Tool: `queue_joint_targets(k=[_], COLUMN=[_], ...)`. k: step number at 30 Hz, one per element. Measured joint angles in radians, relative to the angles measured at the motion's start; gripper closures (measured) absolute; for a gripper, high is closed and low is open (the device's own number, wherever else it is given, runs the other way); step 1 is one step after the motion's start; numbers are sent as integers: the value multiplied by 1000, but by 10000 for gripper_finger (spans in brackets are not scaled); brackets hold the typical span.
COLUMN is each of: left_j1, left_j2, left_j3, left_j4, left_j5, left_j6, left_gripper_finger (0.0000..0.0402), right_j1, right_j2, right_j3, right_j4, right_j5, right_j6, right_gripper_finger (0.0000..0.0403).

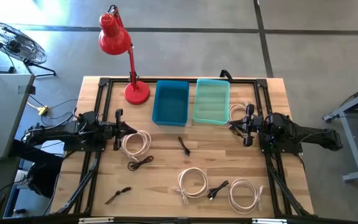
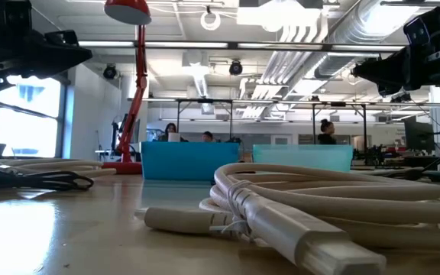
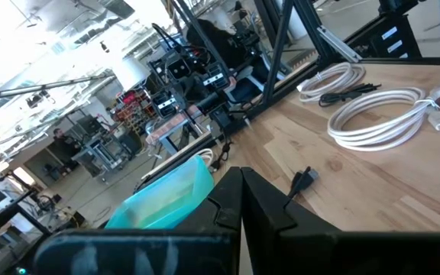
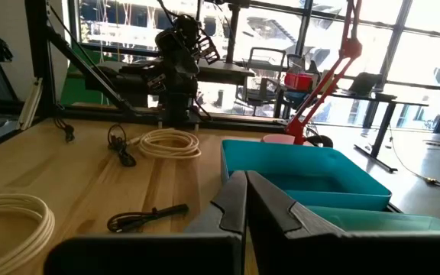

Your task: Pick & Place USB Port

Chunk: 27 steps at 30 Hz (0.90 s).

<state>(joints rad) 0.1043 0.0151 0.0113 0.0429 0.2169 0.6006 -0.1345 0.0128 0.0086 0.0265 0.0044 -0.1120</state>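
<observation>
Several coiled cables lie flat on the wooden table: white coils [image 1: 135,142] [image 1: 192,182] [image 1: 245,193] [image 1: 238,112] and black cables [image 1: 184,145] [image 1: 140,163] [image 1: 217,190] [image 1: 118,195]. A blue bin [image 1: 171,102] and a teal bin [image 1: 212,101] stand side by side at the far middle. My left gripper [image 1: 128,129] hovers shut at the left, just beside a white coil. My right gripper [image 1: 234,124] hovers shut at the right, next to the coil by the teal bin. In the wrist views both pairs of fingers [image 3: 239,200] [image 4: 245,202] are closed on nothing.
A red desk lamp [image 1: 129,56] stands on its base at the far left of the table. A black frame [image 1: 104,84] runs along the table's edges. In the low view a white cable [image 2: 319,206] fills the foreground. People sit in the room beyond the table.
</observation>
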Motion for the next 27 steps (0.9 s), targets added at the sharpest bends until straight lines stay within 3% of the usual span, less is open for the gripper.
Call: queue_joint_targets(k=[18, 27], left_j1=[0, 0], left_j2=[0, 0], left_j3=[0, 0], left_j4=[0, 2], left_j5=[-3, -54], left_j6=[2, 147], left_gripper_finger=[401, 401], right_j1=[0, 0], right_j2=[0, 0], right_j3=[0, 0], right_j4=[0, 0], right_j5=[0, 0], right_j6=[0, 0], right_gripper_finger=[402, 402])
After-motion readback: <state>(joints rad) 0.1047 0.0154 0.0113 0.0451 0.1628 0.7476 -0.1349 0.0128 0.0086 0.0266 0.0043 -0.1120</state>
